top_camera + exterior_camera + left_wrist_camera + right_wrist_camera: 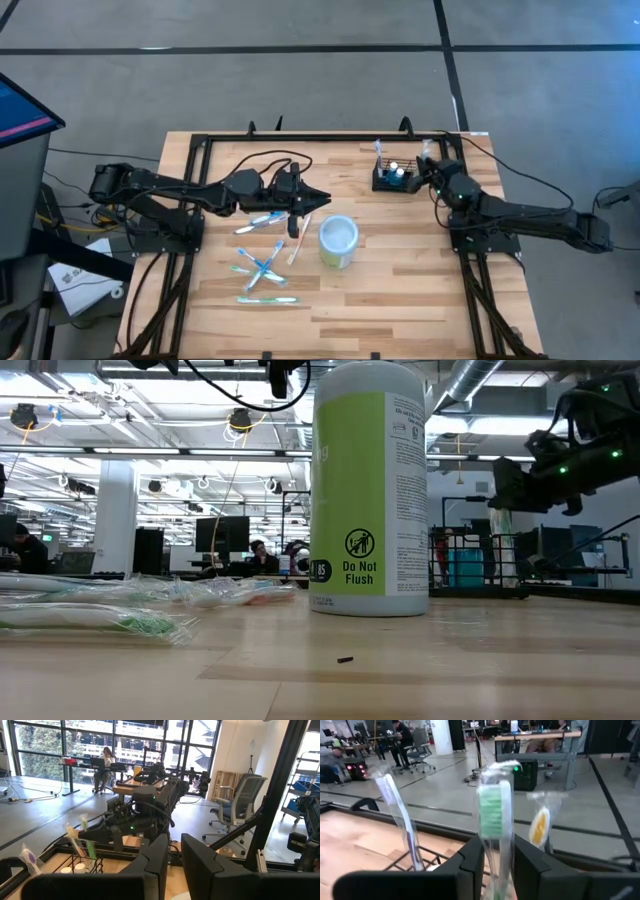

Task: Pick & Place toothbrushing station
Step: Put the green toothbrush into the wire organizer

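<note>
Little black basket sits at the far right of the table

I see the black wire basket (393,178) near the table's (400,300) back edge, on my right side. Wrapped toothbrushes stand up in it, and two small round white things sit inside too. My right gripper (496,860) is at the basket, and a wrapped green toothbrush (495,815) stands between its fingers; I cannot tell if they squeeze it. My left gripper (318,197) hovers mid-table, fingers a little apart, holding nothing. A white and green wipes canister stands near loose toothbrushes (262,265).
</note>
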{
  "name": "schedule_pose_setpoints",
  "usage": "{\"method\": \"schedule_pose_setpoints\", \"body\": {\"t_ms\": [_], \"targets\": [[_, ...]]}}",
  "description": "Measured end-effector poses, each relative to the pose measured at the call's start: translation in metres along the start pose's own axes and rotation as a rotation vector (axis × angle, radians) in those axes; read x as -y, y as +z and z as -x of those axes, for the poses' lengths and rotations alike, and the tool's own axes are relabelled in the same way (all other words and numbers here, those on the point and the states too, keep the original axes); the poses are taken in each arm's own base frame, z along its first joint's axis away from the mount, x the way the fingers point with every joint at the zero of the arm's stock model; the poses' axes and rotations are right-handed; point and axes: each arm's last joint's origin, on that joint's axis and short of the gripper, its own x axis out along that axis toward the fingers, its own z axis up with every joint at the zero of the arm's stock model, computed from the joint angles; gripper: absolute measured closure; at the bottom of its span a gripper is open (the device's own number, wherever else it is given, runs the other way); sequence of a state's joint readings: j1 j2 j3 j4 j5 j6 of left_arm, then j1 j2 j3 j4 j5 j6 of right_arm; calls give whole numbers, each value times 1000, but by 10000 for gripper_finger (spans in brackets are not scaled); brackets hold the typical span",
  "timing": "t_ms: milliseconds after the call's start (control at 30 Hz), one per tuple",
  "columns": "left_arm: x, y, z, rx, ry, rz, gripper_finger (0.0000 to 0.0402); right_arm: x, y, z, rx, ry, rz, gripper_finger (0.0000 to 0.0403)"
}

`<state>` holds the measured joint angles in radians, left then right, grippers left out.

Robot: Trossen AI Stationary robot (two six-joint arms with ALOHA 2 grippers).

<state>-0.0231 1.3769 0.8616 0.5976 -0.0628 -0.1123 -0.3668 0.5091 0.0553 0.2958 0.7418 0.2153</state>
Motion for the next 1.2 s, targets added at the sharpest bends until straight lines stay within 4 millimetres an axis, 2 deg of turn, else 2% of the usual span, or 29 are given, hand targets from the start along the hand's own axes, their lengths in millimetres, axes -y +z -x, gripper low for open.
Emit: {"method": "schedule_pose_setpoints", "body": {"t_ms": [400,500,633,833,933,1200], "targets": [[0,-4,0,-41,5,-3,353,-4,18,0,-25,-13,82,325],[0,1,3,-26,3,-2,353,-4,20,0,-27,-11,85,325],[-1,13,14,-24,20,-4,353,-8,26,2,-23,8,86,325],[-4,22,37,-109,142,-22,353,-11,37,4,-25,14,100,325],[-6,19,46,-110,168,-21,353,-11,39,4,-24,13,137,325],[-10,2,64,-136,204,2,353,-8,27,5,-127,2,174,310]]}}
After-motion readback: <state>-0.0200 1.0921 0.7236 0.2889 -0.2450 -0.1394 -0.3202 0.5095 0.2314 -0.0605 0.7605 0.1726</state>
